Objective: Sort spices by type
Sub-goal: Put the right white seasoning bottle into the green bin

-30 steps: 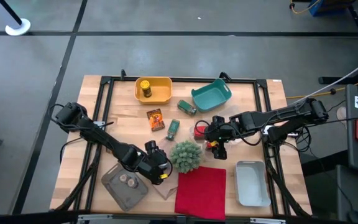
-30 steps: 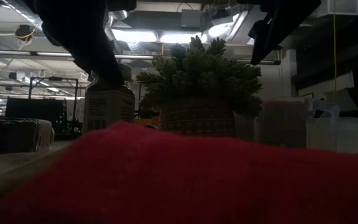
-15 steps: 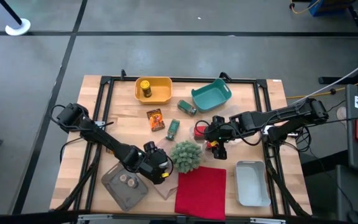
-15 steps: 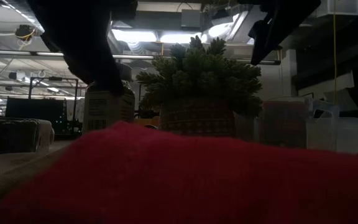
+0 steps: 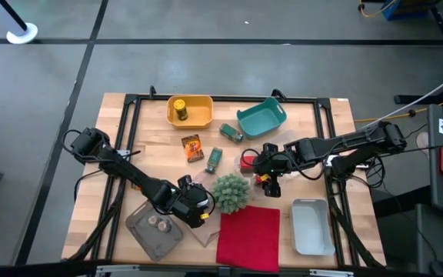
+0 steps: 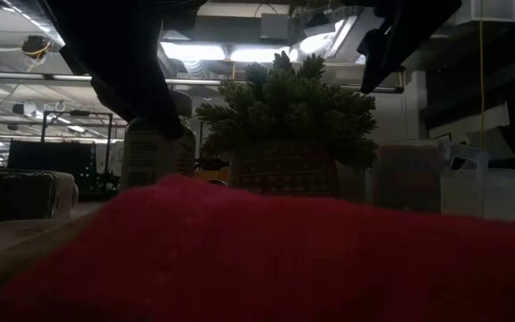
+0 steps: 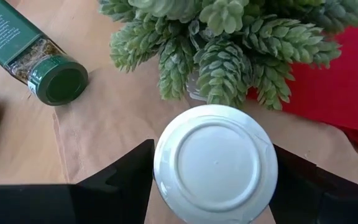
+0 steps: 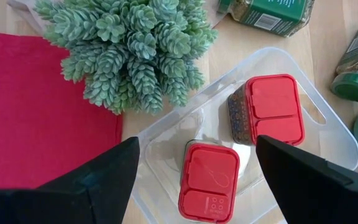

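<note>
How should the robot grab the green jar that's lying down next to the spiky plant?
Grip the green jar across its long labelled body, coming straight down from above. It lies on its side on the wooden table, green cap end facing the spiky green plant, so the flat sides give the fingers something to squeeze. The round cap would probably slip.

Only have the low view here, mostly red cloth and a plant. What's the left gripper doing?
Observer: The left gripper sits around a white-capped jar, one finger on each side, beside the spiky plant.
Operator: Right gripper?
Observer: The right gripper hangs open above a clear tray holding two red-lidded tins.
Operator: Any green jars near?
Observer: Yes, one green jar lies on its side on the table by the plant.
Operator: Yellow jar?
Observer: It stands in the yellow bin at the far edge.
</note>
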Controlling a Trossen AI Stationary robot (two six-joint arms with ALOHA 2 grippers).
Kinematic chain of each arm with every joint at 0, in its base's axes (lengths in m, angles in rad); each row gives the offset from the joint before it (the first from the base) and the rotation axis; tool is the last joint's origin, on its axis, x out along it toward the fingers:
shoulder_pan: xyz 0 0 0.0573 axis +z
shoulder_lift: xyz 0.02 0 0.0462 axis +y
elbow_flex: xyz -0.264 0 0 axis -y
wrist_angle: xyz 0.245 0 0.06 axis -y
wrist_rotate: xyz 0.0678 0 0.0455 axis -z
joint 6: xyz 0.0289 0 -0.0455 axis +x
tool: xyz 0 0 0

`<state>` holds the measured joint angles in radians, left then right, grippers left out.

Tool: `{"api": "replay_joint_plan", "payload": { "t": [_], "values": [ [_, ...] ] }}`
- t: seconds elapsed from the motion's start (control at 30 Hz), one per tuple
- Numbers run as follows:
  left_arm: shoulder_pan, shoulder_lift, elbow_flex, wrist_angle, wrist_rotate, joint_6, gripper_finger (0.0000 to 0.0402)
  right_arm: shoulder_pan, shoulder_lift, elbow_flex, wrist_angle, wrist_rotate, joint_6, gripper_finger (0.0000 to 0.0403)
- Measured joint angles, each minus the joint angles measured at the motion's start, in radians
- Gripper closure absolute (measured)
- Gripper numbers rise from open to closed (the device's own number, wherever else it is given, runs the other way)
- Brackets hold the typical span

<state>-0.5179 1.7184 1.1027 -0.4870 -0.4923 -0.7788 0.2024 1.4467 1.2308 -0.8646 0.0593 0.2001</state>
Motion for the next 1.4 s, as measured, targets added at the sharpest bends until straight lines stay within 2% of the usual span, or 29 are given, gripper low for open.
{"api": "replay_joint_plan", "payload": {
  "t": [1.0, 1.4],
  "values": [
    [0.000, -0.003, 0.000, 0.010, 0.002, 0.027, 0.0167, 0.000, 0.000, 0.000, 0.000, 0.000, 0.000, 0.0079],
    [0.000, -0.090, 0.000, 0.003, 0.006, 0.027, 0.0167, 0.000, 0.000, 0.000, 0.001, 0.000, 0.000, 0.0079]
  ]
}}
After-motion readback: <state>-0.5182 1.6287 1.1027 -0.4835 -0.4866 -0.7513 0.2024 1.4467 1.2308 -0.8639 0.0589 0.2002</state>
